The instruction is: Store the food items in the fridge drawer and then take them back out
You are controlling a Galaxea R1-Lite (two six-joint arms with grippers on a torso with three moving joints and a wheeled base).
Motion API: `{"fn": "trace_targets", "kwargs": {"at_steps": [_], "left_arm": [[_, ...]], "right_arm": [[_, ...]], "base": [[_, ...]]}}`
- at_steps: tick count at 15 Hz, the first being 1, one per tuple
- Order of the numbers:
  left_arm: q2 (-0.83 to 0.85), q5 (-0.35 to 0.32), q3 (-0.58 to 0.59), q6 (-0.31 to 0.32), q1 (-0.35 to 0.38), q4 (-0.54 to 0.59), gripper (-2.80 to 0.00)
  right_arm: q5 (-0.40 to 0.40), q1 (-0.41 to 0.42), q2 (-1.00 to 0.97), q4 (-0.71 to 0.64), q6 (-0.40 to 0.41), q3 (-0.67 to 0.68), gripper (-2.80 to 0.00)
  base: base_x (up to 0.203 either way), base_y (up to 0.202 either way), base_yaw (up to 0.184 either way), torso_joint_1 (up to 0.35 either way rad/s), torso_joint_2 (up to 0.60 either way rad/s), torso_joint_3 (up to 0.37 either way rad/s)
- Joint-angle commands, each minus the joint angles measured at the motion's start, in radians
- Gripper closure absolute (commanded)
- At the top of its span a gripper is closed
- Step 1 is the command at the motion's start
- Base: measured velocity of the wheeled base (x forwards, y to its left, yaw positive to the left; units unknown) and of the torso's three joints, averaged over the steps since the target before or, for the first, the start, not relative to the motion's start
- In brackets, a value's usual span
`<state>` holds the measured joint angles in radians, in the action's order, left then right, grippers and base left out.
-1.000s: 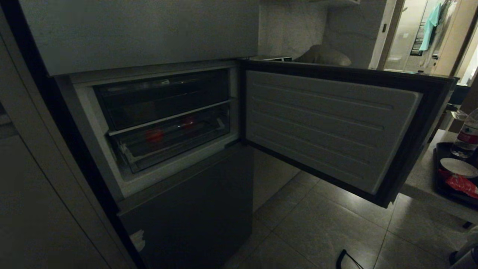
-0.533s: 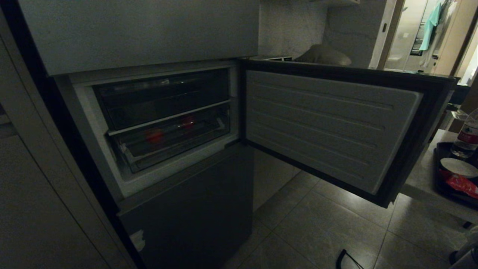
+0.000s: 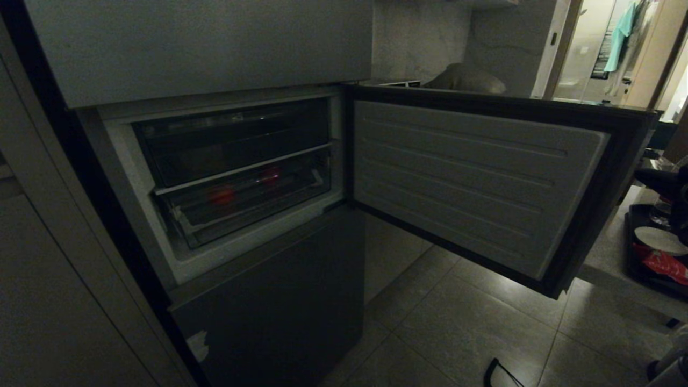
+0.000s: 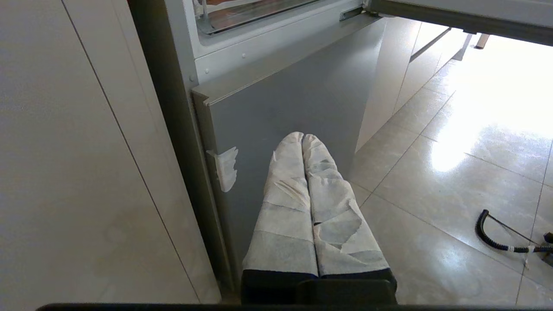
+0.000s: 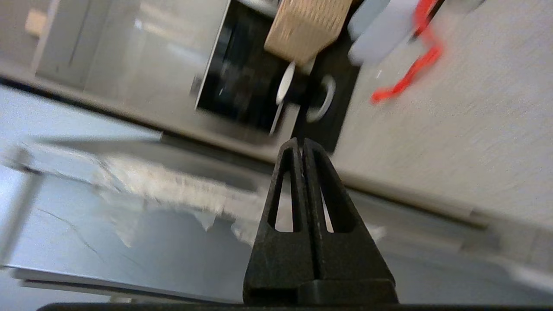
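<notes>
Head cam: both food items (image 3: 221, 194) (image 3: 270, 174) sit inside the pushed-in fridge drawer (image 3: 242, 201). Left wrist cam: left gripper (image 4: 303, 137) pinched closed, empty, below the drawer. Right wrist cam: right gripper (image 5: 301, 144) closed, empty, over the counter (image 5: 453, 108), well away.

Clear fridge drawer (image 3: 242, 207) pushed in, two red food items (image 3: 221, 194) on ribbed floor, well apart.

Two red food items (image 3: 222, 194) (image 3: 271, 174) are seen in one clear fridge drawer (image 3: 244, 201); one darker bin (image 3: 231, 142) is counted above.
</notes>
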<state>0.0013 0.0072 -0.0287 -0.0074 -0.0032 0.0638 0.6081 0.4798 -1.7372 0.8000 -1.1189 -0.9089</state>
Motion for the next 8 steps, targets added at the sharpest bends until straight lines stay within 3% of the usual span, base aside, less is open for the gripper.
{"fn": "trace_targets", "kwargs": {"at_steps": [1, 5, 8], "left_arm": [[0.000, 0.000, 0.000, 0.000, 0.000, 0.001, 0.00], [0.000, 0.000, 0.000, 0.000, 0.000, 0.001, 0.00], [0.000, 0.000, 0.000, 0.000, 0.000, 0.001, 0.00]], "right_arm": [[0.007, -0.027, 0.007, 0.004, -0.007, 0.010, 0.00], [0.051, -0.032, 0.036, 0.005, 0.007, 0.070, 0.00], [0.111, -0.032, 0.189, 0.006, 0.008, 0.189, 0.00]], "base": [[0.000, 0.000, 0.000, 0.000, 0.00, 0.000], [0.000, 0.000, 0.000, 0.000, 0.00, 0.000], [0.000, 0.000, 0.000, 0.000, 0.00, 0.000]]}}
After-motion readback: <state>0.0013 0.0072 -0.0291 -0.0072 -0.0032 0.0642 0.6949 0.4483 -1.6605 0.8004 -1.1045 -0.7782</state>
